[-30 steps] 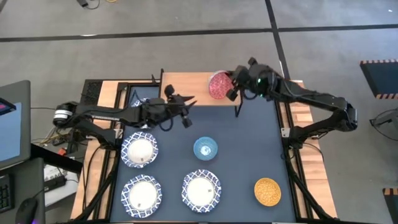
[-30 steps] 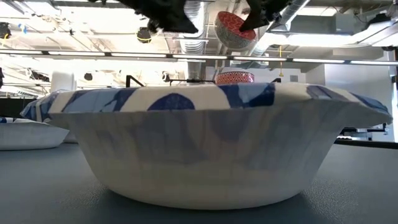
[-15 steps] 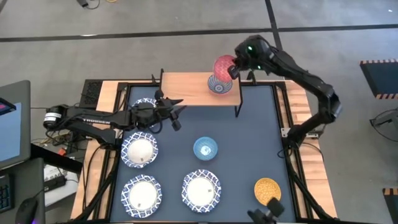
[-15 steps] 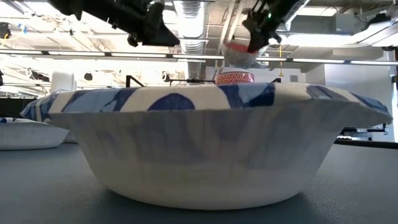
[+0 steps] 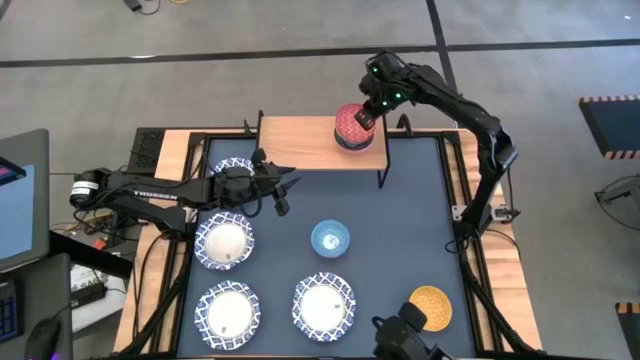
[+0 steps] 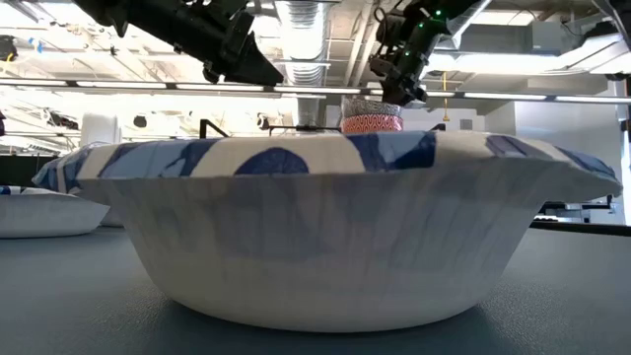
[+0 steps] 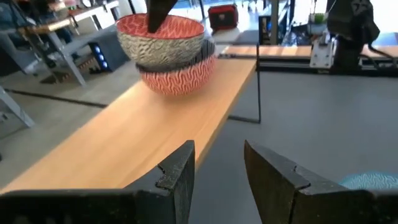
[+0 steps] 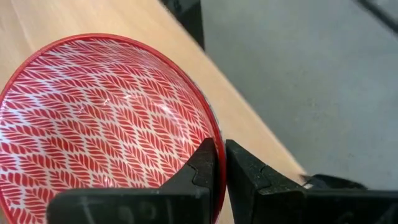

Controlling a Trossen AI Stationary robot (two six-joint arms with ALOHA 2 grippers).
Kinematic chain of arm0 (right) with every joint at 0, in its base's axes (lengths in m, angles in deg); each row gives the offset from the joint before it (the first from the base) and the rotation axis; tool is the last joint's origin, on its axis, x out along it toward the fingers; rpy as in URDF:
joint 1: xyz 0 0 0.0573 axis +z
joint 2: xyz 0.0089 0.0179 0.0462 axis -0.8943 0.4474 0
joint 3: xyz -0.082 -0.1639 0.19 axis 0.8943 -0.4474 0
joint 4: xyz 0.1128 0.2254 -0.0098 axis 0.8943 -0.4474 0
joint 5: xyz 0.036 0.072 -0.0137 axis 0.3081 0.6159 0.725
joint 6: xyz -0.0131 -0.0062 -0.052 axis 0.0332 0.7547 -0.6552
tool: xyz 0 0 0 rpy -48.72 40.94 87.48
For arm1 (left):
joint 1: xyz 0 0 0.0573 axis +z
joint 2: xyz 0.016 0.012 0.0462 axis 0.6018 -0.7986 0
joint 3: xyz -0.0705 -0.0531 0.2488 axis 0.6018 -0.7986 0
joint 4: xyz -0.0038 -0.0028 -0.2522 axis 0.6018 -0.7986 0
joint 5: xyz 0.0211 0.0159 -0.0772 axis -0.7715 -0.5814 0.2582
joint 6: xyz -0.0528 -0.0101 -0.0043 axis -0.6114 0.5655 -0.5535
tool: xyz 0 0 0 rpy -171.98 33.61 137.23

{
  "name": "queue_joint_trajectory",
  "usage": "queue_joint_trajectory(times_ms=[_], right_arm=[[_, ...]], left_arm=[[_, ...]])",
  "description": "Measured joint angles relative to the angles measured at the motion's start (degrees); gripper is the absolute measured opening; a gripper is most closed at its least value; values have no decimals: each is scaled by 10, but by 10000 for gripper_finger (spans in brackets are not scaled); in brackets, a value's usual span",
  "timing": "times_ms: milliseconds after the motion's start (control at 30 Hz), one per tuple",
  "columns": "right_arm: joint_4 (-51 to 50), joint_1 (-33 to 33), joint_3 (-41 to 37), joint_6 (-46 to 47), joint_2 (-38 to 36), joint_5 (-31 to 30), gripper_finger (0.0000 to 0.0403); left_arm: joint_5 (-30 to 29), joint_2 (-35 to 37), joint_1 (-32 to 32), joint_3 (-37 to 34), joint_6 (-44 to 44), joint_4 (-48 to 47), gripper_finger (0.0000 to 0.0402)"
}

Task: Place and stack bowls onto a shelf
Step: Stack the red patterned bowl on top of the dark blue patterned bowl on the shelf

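The wooden shelf stands at the table's far edge. On it a red patterned bowl holds a second bowl, red inside and grey outside, which my right gripper is shut on. My left gripper is open, hovering over the table in front of the shelf, beside a white bowl. Three more white bowls, a light blue bowl and a yellow bowl rest on the table. My right gripper pinches the upper bowl's rim on its right side, one finger inside and one outside. The fingers come from above, pointing down. The bowl sits nested in the red bowl below, tilted slightly; I cannot tell whether it rests fully.
The shelf top is bare wood left of the stacked bowls. The big white bowl fills the low view. Black frame rails run along the table's sides. Open dark tabletop lies right of the light blue bowl.
My right gripper has swung the held bowl from a steep tilt high above the shelf to nearly upright and lowered it into the red bowl on the shelf. My left gripper has drawn back from the shelf toward the table's near-left.
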Motion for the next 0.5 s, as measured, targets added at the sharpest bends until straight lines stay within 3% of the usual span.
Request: queue_joint_trajectory(times_ms=[200, 500], right_arm=[[-19, 0, -1, -3, 9, 16, 58], [-36, 4, 0, -16, 2, 30, 108]], left_arm=[[15, 0, 0, 0, -20, -11, 129], [29, 0, 0, 0, -21, -10, 129]])
